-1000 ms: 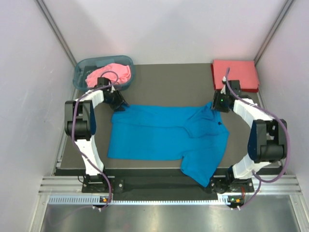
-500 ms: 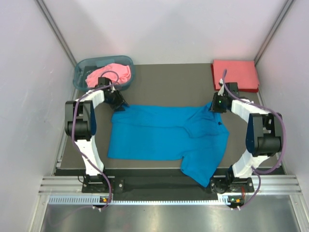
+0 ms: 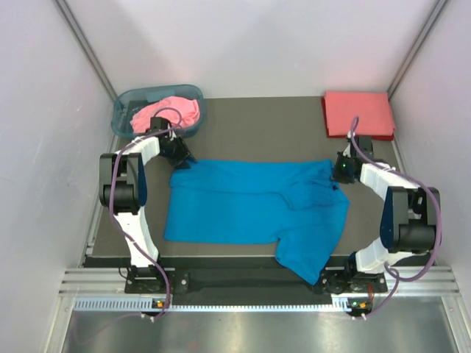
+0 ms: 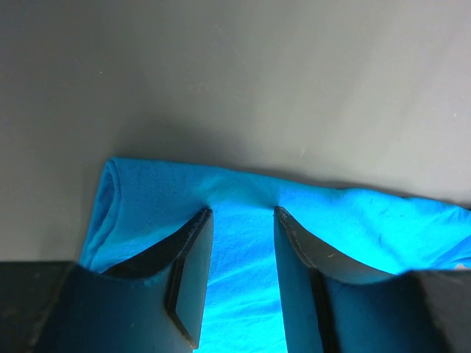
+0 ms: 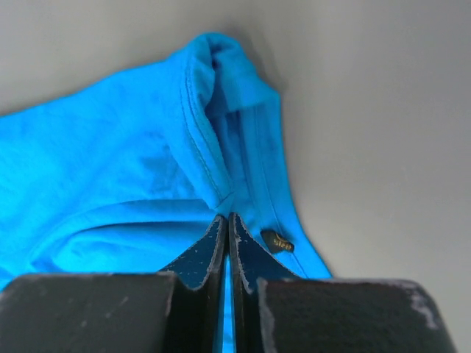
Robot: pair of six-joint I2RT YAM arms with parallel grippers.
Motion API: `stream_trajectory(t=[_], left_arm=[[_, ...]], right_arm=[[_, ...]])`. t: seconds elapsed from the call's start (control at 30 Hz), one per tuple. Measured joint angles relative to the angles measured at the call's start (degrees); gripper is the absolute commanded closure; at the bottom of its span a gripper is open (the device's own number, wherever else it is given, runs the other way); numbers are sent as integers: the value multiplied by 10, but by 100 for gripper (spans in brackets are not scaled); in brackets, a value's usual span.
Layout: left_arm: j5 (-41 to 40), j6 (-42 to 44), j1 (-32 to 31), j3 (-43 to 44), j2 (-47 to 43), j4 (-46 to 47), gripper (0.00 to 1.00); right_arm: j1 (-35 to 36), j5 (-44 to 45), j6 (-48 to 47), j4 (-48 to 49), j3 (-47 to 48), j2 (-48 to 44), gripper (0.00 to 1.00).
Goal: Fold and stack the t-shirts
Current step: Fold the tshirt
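Note:
The bright blue t-shirt [image 3: 250,206] lies spread across the middle of the dark table, with one part hanging toward the near edge. My left gripper [image 3: 179,158] is at its far-left corner. In the left wrist view the gripper [image 4: 241,220] is open, its jaws set down on either side of a strip of blue cloth [image 4: 368,213]. My right gripper [image 3: 341,173] is at the far-right corner. In the right wrist view it [image 5: 227,220] is shut on a fold of the blue cloth [image 5: 132,169]. The pink t-shirt [image 3: 165,112] lies crumpled in the basket. The coral-red t-shirt [image 3: 358,112] lies folded at the far right.
The translucent blue-grey basket [image 3: 125,110] stands at the far-left corner of the table [image 3: 257,125]. White enclosure walls rise on three sides. A small dark tag [image 5: 277,241] shows on the blue cloth beside my right fingers.
My right gripper has moved right and toward the near side, drawing the blue shirt's far-right corner out with it. My left arm has not moved.

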Motion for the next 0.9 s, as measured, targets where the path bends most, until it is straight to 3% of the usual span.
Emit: stream_trajectory(t=[0.43, 0.5, 0.53, 0.63, 0.8, 0.9], left_arm=[[-13, -1, -3, 0, -2, -1, 54], [-14, -1, -3, 2, -2, -2, 54], [-16, 0, -3, 4, -2, -4, 54], [-28, 4, -3, 7, -5, -8, 53], [-44, 14, -3, 12, -9, -18, 53], [-48, 17, -8, 16, -9, -18, 53]], right_arm=[[0, 31, 64, -3, -45, -12, 100], [0, 34, 68, -4, -45, -12, 93], [0, 37, 70, -6, -44, -12, 82], [-1, 45, 67, -31, -28, -13, 65], [-4, 44, 45, -48, 35, -22, 62], [-6, 31, 31, -45, 82, -9, 67]])
